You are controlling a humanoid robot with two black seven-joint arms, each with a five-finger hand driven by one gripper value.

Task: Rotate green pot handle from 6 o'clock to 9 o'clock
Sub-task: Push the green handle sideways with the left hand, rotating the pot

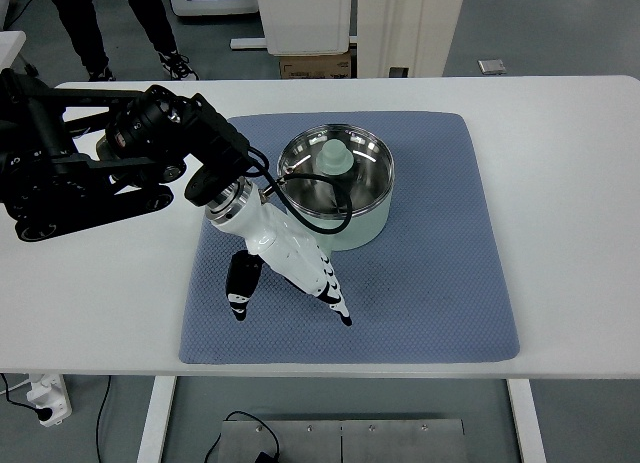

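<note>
Nearest the front edge of the white desk (560, 223) lies the front hem of a blue mat (440, 283), which covers the middle of the desk. On the mat's left half, the left hand (285, 273) points down toward the front edge, its white palm leading to black-and-white fingers (335, 303) that are stretched out and loosely spread, holding nothing; the thumb (241, 288) hangs apart to the left. Just behind the hand, toward the mat's far edge and a little left of its centre, sits the pot (345, 198): a pale green round body with a shiny steel rim and a glass lid topped by a pale green knob (332, 158). Its handle cannot be made out, since the wrist and a black cable (310, 218) cross the pot's near-left side. The black arm (90, 168) runs off over the desk's left edge. Beyond the far edge, a person's legs (120, 23) stand on the floor.
</note>
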